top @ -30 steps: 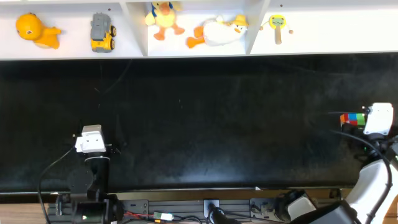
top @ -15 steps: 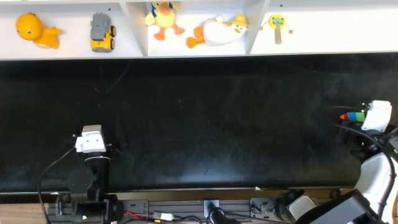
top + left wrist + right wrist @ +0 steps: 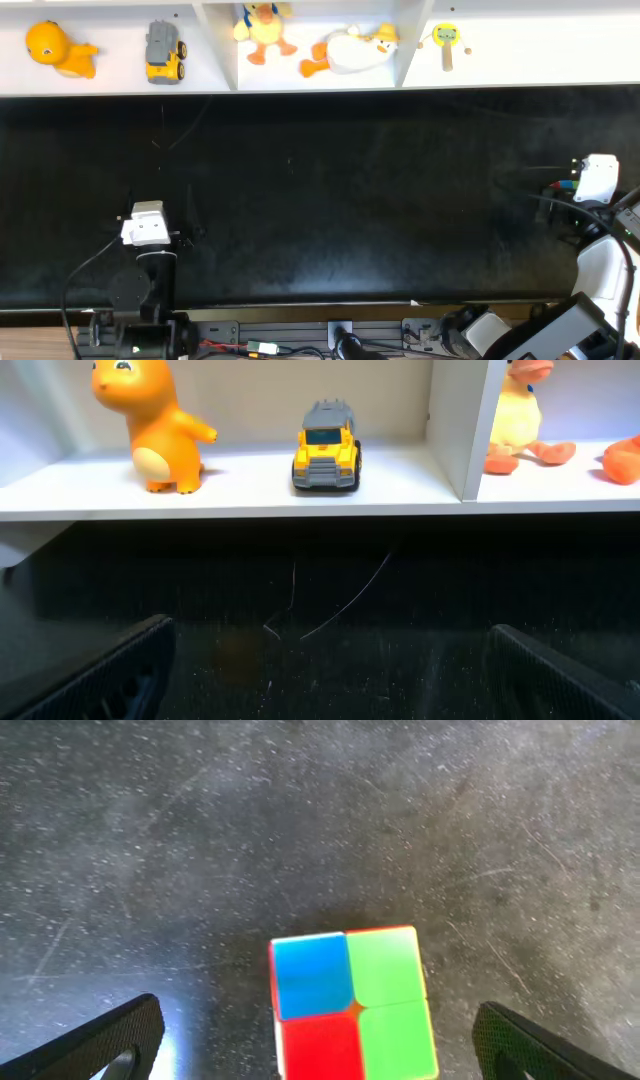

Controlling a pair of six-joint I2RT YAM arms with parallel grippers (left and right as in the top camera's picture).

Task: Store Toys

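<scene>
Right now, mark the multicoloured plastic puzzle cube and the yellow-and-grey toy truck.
Multicoloured plastic puzzle cube [image 3: 352, 1010], right wrist view, centre of its top face.
Yellow-and-grey toy truck [image 3: 326, 452], left wrist view, its yellow front.

Bright, even light floods the white shelf [image 3: 200, 80] (nearly washed out from above), while the black table [image 3: 320, 200] stays dim and matte. A pale glare patch lies on the table beside the cube [image 3: 352, 1010], which casts a soft shadow. The left tool [image 3: 330, 675] shows as two dark, out-of-focus shapes.
</scene>
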